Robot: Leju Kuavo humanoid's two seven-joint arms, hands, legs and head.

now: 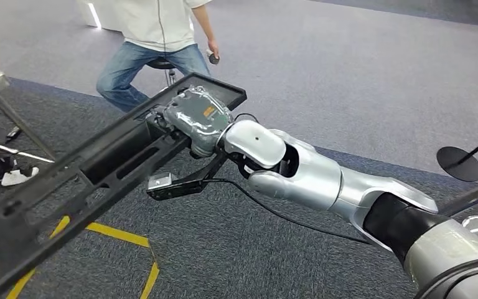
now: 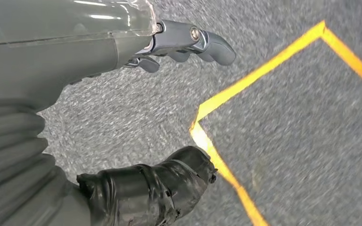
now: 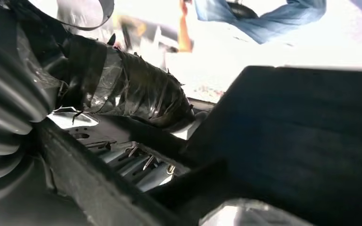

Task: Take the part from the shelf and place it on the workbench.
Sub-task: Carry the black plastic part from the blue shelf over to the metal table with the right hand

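Grey carpet [image 1: 323, 81] with yellow tape lines [image 1: 118, 235] covers the floor; no writing is legible. Right hand [image 1: 196, 118] grips one end of the long black part [image 1: 68, 187], held in the air. Left wrist view shows the left hand [image 2: 179, 47] over the carpet, fingers apart, holding nothing. Person [image 1: 155, 37] sits on a stool beyond
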